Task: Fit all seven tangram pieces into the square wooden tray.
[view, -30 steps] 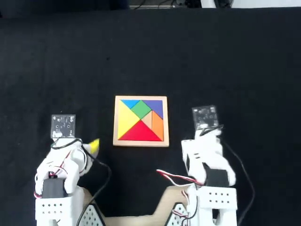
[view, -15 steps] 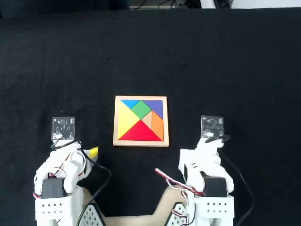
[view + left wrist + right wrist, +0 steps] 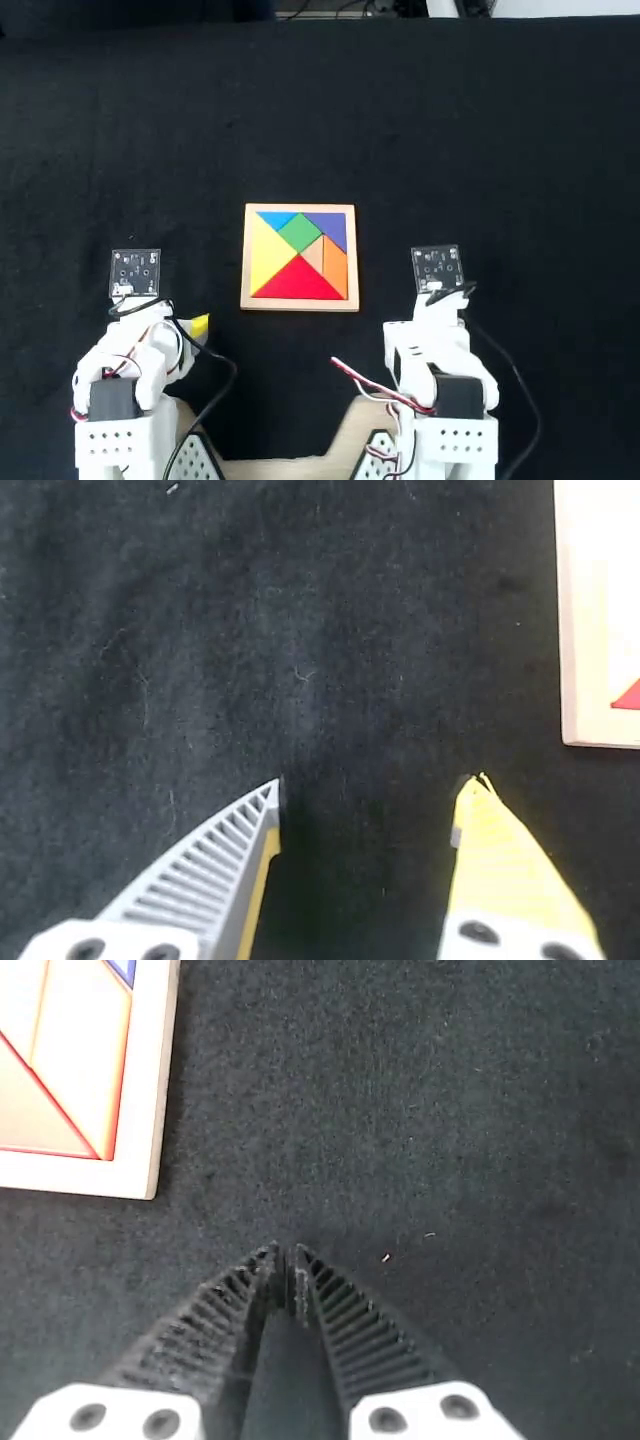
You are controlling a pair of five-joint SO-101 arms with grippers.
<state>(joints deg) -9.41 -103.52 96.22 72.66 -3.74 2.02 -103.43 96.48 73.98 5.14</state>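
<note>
Left claw (image 3: 378, 788) is parked low over the black cloth (image 3: 450, 120), and it is gaping wide: the grey ribbed finger (image 3: 210, 870) and the yellow finger (image 3: 500, 850) stand well apart, with nothing but bare cloth between them. Over to the right claw (image 3: 285, 1255), where it's the opposite story: the two dark ribbed tips are pinched almost together, gripping nothing, also just above the cloth. And the tray (image 3: 300, 304)? It lies flat between the two arms, ahead of both claws, forward and to the right of the left claw, beyond its yellow finger, and forward and to the left of the right claw, near each but touching neither. Inside the wooden rim the square is packed: yellow triangle (image 3: 265, 258) on the side toward the left claw, red triangle (image 3: 300, 282) along the edge nearest both claws, orange piece (image 3: 336, 266) toward the right claw, the small tan triangle (image 3: 313, 257) tucked beside it, and along the far edge the light blue triangle (image 3: 275, 218), green square (image 3: 300, 231) and dark blue triangle (image 3: 332, 225).
</note>
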